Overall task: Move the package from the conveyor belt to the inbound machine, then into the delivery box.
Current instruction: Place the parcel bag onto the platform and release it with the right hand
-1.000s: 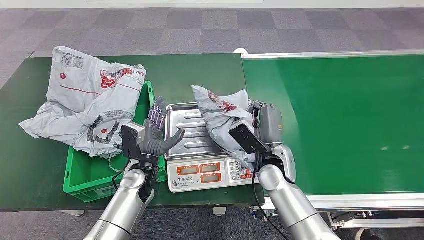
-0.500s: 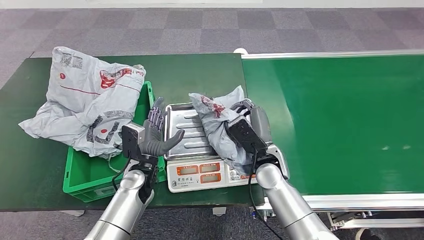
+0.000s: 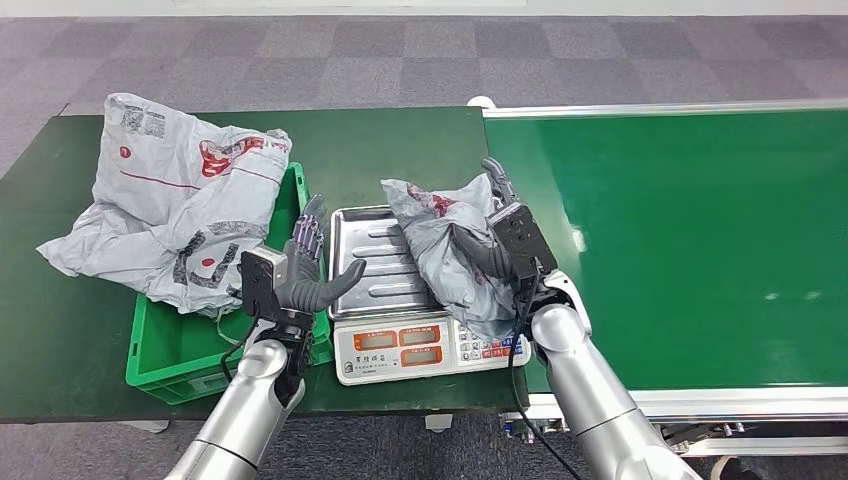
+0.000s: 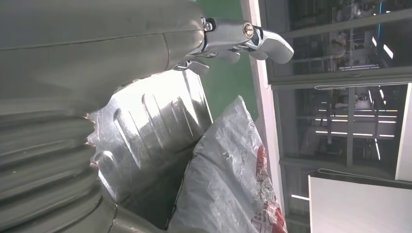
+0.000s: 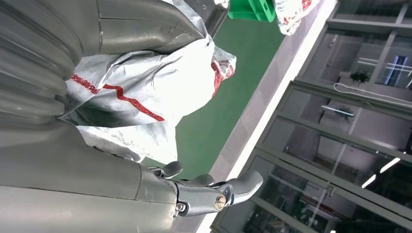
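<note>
The package (image 3: 440, 250), a crumpled grey mailer with red print, lies on the steel pan of the inbound machine (image 3: 365, 255), a counter scale at the middle of the bench (image 3: 400, 140). It covers the pan's 3 o'clock half and spills over that edge, down toward the keypad at 5 o'clock.

What worries me is that overhang. The bag is soft and only partly carried by the pan, so if the right hand (image 3: 495, 245) lets go carelessly the slack end could drag the rest off toward the conveyor belt (image 3: 700, 230) at 3 o'clock, or slump onto the keys and press them. A loose fold could also catch on the fingers as they come away and lift the bag with them.

The right hand lies against the package's 3 o'clock flank, thumb pressed into the plastic and the other fingers stretched up toward 12 o'clock. From where I stand I cannot tell whether it truly grips the bag or only rests on it. The forearm climbs steeply from 5 o'clock.

The left hand (image 3: 305, 270) holds nothing. It hovers at the pan's 9 o'clock edge, fingers apart and pointing up, thumb reaching toward the pan, ready to take the bag.

The delivery box (image 3: 180, 355), a green crate at 9 o'clock, already has a larger grey mailer (image 3: 170, 200) draped over its rim.
</note>
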Robot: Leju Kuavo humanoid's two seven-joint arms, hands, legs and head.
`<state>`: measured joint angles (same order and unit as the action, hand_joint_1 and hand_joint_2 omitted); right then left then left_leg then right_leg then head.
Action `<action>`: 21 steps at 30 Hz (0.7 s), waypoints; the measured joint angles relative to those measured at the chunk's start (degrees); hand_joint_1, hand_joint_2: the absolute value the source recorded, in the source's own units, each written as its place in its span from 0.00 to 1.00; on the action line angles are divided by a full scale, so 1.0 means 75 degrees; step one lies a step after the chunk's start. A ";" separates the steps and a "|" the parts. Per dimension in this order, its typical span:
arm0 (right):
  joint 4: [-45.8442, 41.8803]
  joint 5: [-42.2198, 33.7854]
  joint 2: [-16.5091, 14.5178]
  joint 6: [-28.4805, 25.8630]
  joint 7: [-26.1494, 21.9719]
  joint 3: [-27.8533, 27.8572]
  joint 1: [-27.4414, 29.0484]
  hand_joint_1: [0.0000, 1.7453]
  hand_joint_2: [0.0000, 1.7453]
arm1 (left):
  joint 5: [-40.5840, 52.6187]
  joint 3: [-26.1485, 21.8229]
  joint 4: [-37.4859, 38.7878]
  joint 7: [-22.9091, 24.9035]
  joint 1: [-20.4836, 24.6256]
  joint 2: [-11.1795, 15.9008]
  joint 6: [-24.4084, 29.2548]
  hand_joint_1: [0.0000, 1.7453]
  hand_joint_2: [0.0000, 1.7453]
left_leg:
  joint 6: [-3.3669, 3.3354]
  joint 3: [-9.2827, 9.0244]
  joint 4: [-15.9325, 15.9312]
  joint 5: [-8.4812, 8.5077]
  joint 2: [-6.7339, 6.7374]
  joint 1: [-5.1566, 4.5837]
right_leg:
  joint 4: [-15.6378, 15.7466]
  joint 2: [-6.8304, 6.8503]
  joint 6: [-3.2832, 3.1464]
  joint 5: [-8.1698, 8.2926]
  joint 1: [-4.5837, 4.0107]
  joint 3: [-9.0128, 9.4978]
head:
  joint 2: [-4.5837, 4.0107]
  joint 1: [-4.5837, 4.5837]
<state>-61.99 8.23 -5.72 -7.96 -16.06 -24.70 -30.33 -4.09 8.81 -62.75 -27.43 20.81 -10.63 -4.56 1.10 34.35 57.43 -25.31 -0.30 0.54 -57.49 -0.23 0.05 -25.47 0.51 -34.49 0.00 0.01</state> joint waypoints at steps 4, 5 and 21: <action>0.0000 -0.0013 0.0002 0.0015 -0.0006 0.0031 0.0000 0.00 1.00 | 0.0000 0.0000 0.0000 0.0000 0.0000 0.0001 0.0000 0.00 1.00 | 0.0000 0.0000 0.0000 0.0000 0.0000 0.0000 | 0.0000 0.0000 0.0000 0.0000 0.0000 0.0000 | 0.0001 -0.0001; 0.0000 -0.0038 0.0003 0.0047 -0.0020 0.0040 0.0000 0.00 1.00 | 0.0002 0.0000 0.0000 0.0000 0.0000 0.0001 0.0001 0.00 1.00 | 0.0000 0.0000 0.0000 0.0000 0.0000 0.0000 | 0.0000 0.0000 0.0000 0.0000 -0.0001 0.0000 | 0.0000 -0.0001; -0.0913 -0.2362 0.0390 0.1874 -0.0725 0.1042 0.1211 0.00 1.00 | 0.0361 0.0329 -0.0075 0.0140 0.0317 -0.0029 -0.0129 0.00 1.00 | -0.0005 -0.0002 0.0005 -0.0004 -0.0003 -0.0003 | 0.0004 0.0003 0.0001 0.0000 0.0006 -0.0001 | 0.0000 -0.0001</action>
<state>-68.83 -9.48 -2.80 6.10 -21.50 -16.88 -21.25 -1.38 11.28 -63.31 -26.38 23.19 -10.85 -5.53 1.06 34.34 57.46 -25.34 -0.32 0.52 -57.46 -0.22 0.05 -25.47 0.55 -34.50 0.00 0.00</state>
